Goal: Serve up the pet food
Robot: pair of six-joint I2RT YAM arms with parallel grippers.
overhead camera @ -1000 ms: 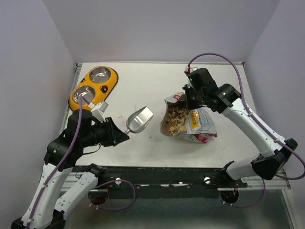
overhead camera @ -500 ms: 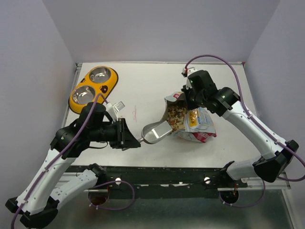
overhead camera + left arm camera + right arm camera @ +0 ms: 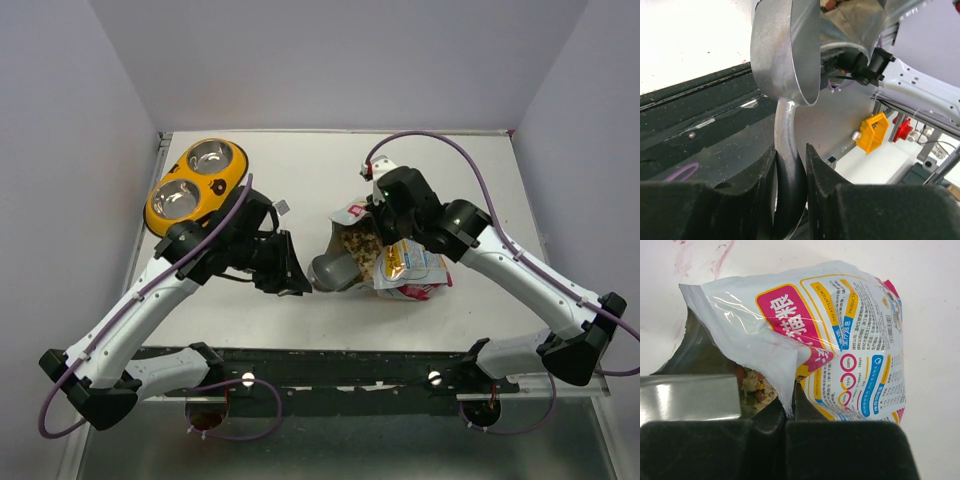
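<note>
Top view: on the white table (image 3: 300, 160) the crinkly pouch (image 3: 412, 262) lies near the middle, its mouth turned left and showing mixed brown and tan kibble (image 3: 358, 243). The right gripper (image 3: 383, 212) sits on the mouth's upper edge. The left gripper (image 3: 292, 276) holds the dull metal scoop (image 3: 333, 268), whose rounded cup is at the pouch mouth. A glossy yellow bowl (image 3: 197, 183) with two steel cups stands well apart at the back left.

Left wrist: the two black fingers (image 3: 760, 190) are clamped on the scoop's curved handle. The cup is smooth brushed metal, and its open side faces the pouch's silvery lining, which the top view does not show.

Right wrist: the fingers (image 3: 840, 450) are pressed together on the thin glossy film at the pouch's rim, pinching it. Only here is the print legible: a pink panel with white characters, blue and yellow labels, a barcode. Reddish and greenish bits show among the kibble, just beside the scoop's flat grey wall inside the mouth
</note>
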